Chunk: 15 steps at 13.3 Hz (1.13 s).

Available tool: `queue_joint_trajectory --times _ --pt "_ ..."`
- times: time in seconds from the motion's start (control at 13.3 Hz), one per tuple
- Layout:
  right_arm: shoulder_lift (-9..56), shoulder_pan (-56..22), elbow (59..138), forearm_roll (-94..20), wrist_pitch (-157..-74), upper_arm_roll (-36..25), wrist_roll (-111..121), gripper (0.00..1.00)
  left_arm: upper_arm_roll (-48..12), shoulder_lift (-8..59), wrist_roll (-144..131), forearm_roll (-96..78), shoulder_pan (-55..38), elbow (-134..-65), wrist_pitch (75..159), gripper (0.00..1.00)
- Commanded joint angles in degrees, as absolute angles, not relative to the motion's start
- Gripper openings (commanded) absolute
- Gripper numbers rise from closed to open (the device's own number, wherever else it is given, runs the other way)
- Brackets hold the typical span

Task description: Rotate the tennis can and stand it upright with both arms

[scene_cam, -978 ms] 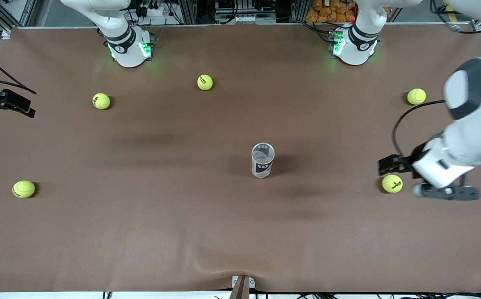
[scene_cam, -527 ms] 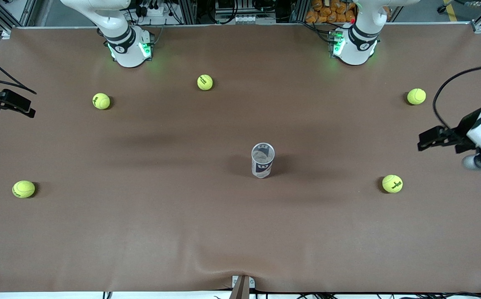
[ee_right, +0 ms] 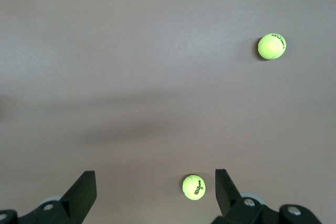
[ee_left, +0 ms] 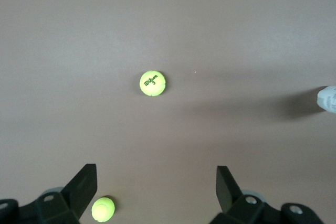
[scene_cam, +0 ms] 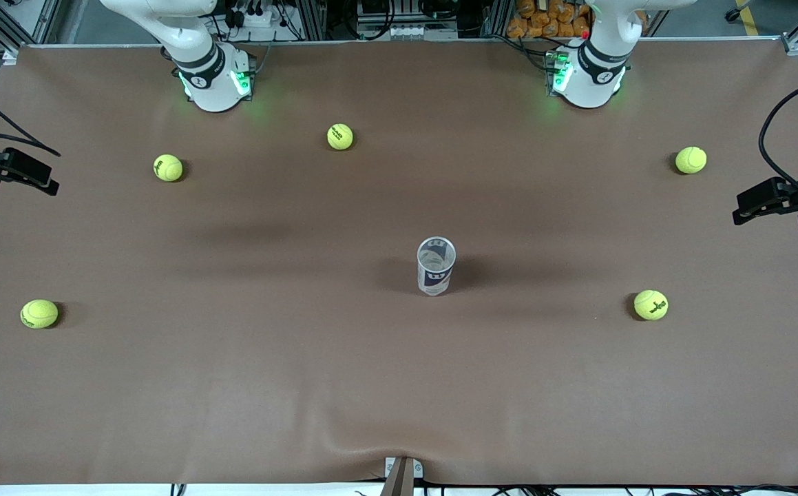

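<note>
The tennis can (scene_cam: 435,266) stands upright near the middle of the brown table (scene_cam: 399,386), open rim up, with its navy and white label showing. Its edge shows in the left wrist view (ee_left: 327,99). My left gripper (ee_left: 156,187) is open and empty, high over the left arm's end of the table and far from the can. Its fingers and part of its wrist (scene_cam: 777,196) show in the front view. My right gripper (ee_right: 155,187) is open and empty, high over the right arm's end of the table. Its wrist (scene_cam: 9,172) waits at the table's edge.
Several yellow-green tennis balls lie scattered on the table: one (scene_cam: 651,304) toward the left arm's end and nearer the camera than the can, one (scene_cam: 690,160) farther, others (scene_cam: 340,136) (scene_cam: 168,167) (scene_cam: 39,313) toward the right arm's side. Balls also show in the wrist views (ee_left: 153,83) (ee_right: 193,187).
My left arm has pulled away from the ball near the can's level, moving out toward its end of the table. The can and the right arm have not moved.
</note>
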<state>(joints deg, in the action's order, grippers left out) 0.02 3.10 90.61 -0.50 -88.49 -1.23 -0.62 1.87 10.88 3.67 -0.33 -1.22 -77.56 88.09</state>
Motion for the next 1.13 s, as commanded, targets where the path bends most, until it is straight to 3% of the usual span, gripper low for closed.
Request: queue_joint_trajectory --times 0.0,0.3,0.45,1.05 --pt "0.5 2.5 89.4 -1.0 -87.6 -1.5 -1.5 1.00 2.0 8.0 7.4 1.0 -1.3 -82.0 95.0 1.00" --pt "0.5 2.5 89.4 -1.0 -87.6 -1.5 -1.5 1.00 2.8 7.6 2.8 1.4 -2.0 -81.7 94.8 1.00" --pt "0.5 2.5 89.4 -1.0 -87.5 -1.5 -1.5 1.00 2.1 6.8 -3.9 1.5 -2.0 -81.6 90.7 1.00" --pt "0.9 2.0 89.4 -1.0 -87.6 -1.5 -1.5 1.00 1.1 5.8 -1.9 0.9 -1.9 -81.6 91.0 1.00"
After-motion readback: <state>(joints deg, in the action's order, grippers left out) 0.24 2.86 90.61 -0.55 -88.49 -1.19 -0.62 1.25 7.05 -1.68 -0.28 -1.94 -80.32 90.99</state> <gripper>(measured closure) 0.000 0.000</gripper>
